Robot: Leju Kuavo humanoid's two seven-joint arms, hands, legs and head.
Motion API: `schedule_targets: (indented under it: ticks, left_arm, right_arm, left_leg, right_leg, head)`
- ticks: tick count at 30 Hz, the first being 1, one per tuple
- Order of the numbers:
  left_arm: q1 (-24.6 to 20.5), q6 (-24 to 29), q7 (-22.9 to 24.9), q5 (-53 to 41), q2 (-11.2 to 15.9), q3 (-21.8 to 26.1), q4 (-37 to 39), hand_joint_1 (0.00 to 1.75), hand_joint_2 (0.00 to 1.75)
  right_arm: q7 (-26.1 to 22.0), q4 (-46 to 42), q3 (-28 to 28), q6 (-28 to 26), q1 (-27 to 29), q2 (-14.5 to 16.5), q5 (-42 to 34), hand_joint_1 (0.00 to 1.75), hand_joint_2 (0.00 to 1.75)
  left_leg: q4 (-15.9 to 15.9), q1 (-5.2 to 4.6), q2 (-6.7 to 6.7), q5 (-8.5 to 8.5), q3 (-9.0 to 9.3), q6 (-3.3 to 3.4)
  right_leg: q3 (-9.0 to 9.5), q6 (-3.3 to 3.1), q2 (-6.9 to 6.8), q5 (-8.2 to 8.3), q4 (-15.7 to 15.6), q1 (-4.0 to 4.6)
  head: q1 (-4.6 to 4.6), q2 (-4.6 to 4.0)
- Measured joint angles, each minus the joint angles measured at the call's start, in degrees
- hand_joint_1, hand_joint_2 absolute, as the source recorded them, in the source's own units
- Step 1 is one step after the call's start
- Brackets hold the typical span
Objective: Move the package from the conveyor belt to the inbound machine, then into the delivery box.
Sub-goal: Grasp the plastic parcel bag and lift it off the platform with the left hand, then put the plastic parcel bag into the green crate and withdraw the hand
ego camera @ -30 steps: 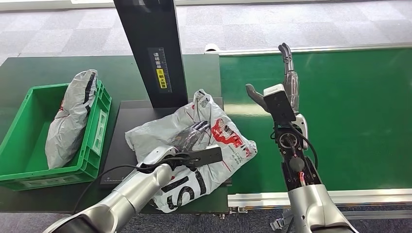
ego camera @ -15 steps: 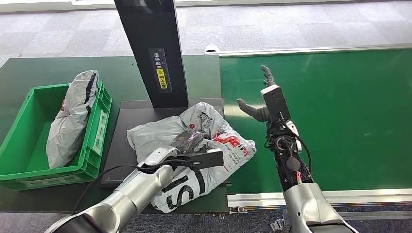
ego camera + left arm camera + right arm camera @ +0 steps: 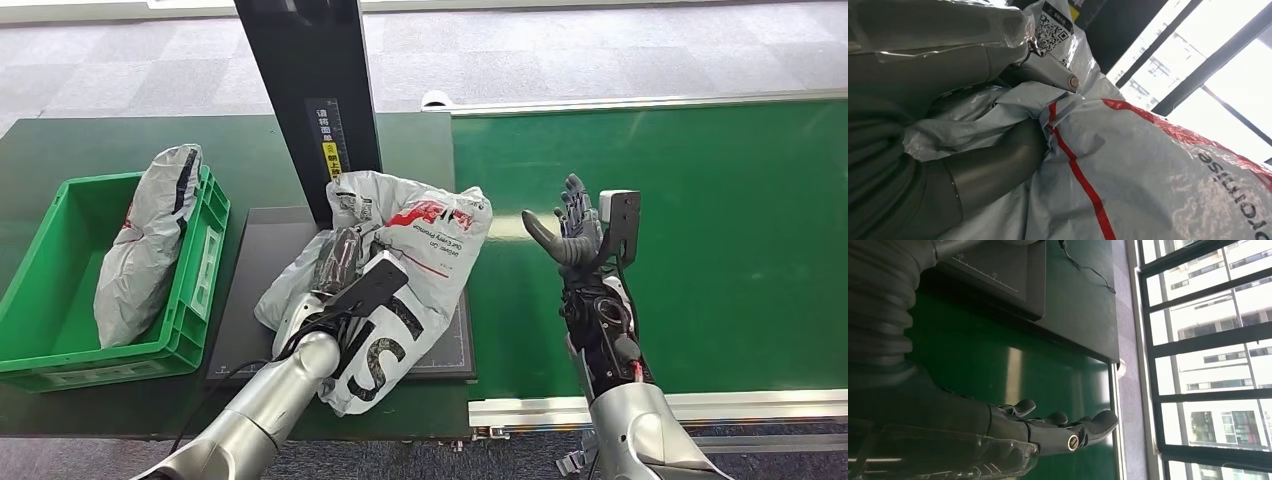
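Gripping the grey plastic package (image 3: 400,270), the robot's left hand (image 3: 335,262) holds it over the black inbound machine platform (image 3: 262,290), against the foot of the dark upright post (image 3: 315,100). The right hand (image 3: 570,230) hangs empty over the green conveyor belt (image 3: 720,220), fingers apart. Another bagged parcel (image 3: 145,240) leans in the green delivery box (image 3: 60,290).

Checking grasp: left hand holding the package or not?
Holding. Left hand has its fingers closed into the package, which is lifted against the machine.
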Motion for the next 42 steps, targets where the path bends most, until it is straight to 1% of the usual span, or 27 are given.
schedule_targets:
  ticks: [2, 6, 8, 11, 14, 17, 18, 20, 23, 32, 35, 39, 42]
  left_arm:
    - [1.0, 2.6, -2.4, 1.4, -0.1, 0.7, -2.4, 1.75, 1.75]
    - [2.7, 10.6, -10.2, 5.5, -0.5, 2.0, -8.2, 1.75, 1.75]
    - [3.3, 14.0, -12.9, 5.5, -0.5, 2.7, -11.8, 1.75, 1.75]
    - [4.5, 15.9, -17.1, -0.1, -1.8, 5.8, -17.7, 1.75, 1.75]
    - [6.3, 16.0, -19.8, -8.8, -4.6, 13.4, -27.5, 1.75, 1.75]
    - [6.9, 16.0, -20.2, -12.8, -6.6, 22.0, -38.0, 1.75, 1.75]
    - [7.1, 16.0, -20.2, -13.5, -7.0, 24.2, -40.7, 1.75, 1.75]
    - [7.3, 16.0, -20.2, -14.2, -7.7, 27.5, -45.1, 1.75, 1.75]
    - [7.6, 16.0, -20.2, -14.6, -8.4, 30.2, -48.9, 1.75, 1.75]
    - [7.7, 16.0, -20.2, -14.9, -8.8, 32.8, -53.2, 1.75, 1.75]
    - [7.4, 16.0, -20.2, -15.4, -8.6, 34.3, -55.8, 1.75, 1.75]
    - [6.4, 16.0, -20.2, -18.3, -7.4, 38.7, -56.9, 1.75, 1.75]
    - [4.8, 15.9, -20.2, -23.6, -5.9, 43.3, -55.2, 1.71, 1.75]
  right_arm:
    - [0.3, 0.4, -0.3, 0.3, 0.0, 0.0, -1.3, 0.0, 1.75]
    - [0.6, 1.3, -0.9, 1.6, 0.0, 0.0, -4.0, 0.0, 1.75]
    - [0.4, 1.7, -1.0, 2.1, 0.0, 0.0, -5.0, 0.0, 1.75]
    - [0.2, 2.2, -1.0, 2.9, -0.1, -0.2, -6.2, 0.0, 1.75]
    - [0.2, 2.6, -0.8, 3.6, -0.1, -0.4, -7.3, 0.0, 1.75]
    - [0.1, 2.9, -0.2, 4.1, 0.0, -0.6, -8.2, 0.0, 1.75]
    - [0.0, 2.9, 0.0, 4.2, -0.1, -0.7, -8.4, 0.0, 1.75]
    - [0.0, 3.0, 0.4, 4.4, -0.1, -0.8, -8.5, 0.0, 1.75]
    - [0.0, 3.1, 0.6, 4.5, -0.1, -0.8, -8.6, 0.0, 1.75]
    - [0.0, 3.1, 1.4, 4.6, -0.1, -0.9, -8.7, 0.0, 1.75]
    - [0.0, 3.1, 1.7, 4.9, -0.1, -1.0, -9.9, 0.0, 1.75]
    - [-0.2, 3.0, 2.9, 5.5, 0.1, -1.4, -11.8, 0.0, 1.75]
    - [-0.4, 2.7, 4.0, 5.5, 0.4, -1.8, -12.9, 0.0, 1.75]
  left_leg:
    - [0.0, 0.0, 0.0, 0.0, -0.01, 0.0]
    - [0.0, 0.0, 0.0, 0.0, -0.05, 0.0]
    - [0.0, 0.0, 0.01, 0.0, -0.06, 0.0]
    - [0.0, 0.0, 0.01, 0.0, -0.08, 0.0]
    - [0.0, 0.0, 0.07, 0.0, -0.11, 0.0]
    - [0.0, 0.02, 0.1, -0.01, -0.11, 0.0]
    - [0.0, 0.03, 0.08, -0.01, -0.12, -0.01]
    - [0.0, 0.04, 0.03, 0.0, -0.13, -0.01]
    - [0.0, 0.03, 0.03, 0.0, -0.14, -0.01]
    - [0.0, 0.02, 0.03, 0.0, -0.16, 0.0]
    - [0.0, 0.02, 0.04, 0.0, -0.15, -0.01]
    - [0.0, 0.03, 0.04, 0.0, -0.14, -0.01]
    - [0.0, 0.03, 0.05, 0.01, -0.1, -0.02]
  right_leg:
    - [-0.02, 0.0, 0.0, 0.0, 0.0, 0.0]
    - [-0.05, 0.0, 0.0, 0.0, 0.0, 0.0]
    - [-0.05, 0.0, 0.0, 0.0, 0.0, 0.0]
    - [-0.06, 0.0, 0.0, 0.0, 0.0, 0.0]
    - [-0.12, 0.0, 0.08, 0.0, 0.0, 0.0]
    - [-0.16, -0.01, 0.12, 0.0, 0.0, 0.02]
    - [-0.16, -0.01, 0.11, 0.0, 0.0, 0.03]
    - [-0.16, -0.01, 0.08, -0.01, 0.0, 0.04]
    - [-0.15, -0.01, 0.07, -0.01, 0.0, 0.03]
    - [-0.15, -0.01, 0.06, -0.01, 0.0, 0.01]
    - [-0.17, -0.01, 0.08, -0.01, 0.0, 0.02]
    - [-0.17, -0.02, 0.08, -0.01, 0.0, 0.03]
    - [-0.16, -0.02, 0.09, -0.01, 0.0, 0.04]
  head:
    - [0.0, 0.0]
    - [0.0, 0.0]
    - [-0.01, 0.0]
    - [0.0, 0.0]
    - [0.01, 0.0]
    - [-0.01, 0.0]
    - [-0.01, 0.0]
    - [-0.01, 0.0]
    - [0.0, 0.0]
    - [0.0, -0.01]
    - [-0.01, 0.0]
    - [0.0, -0.01]
    - [0.01, -0.01]
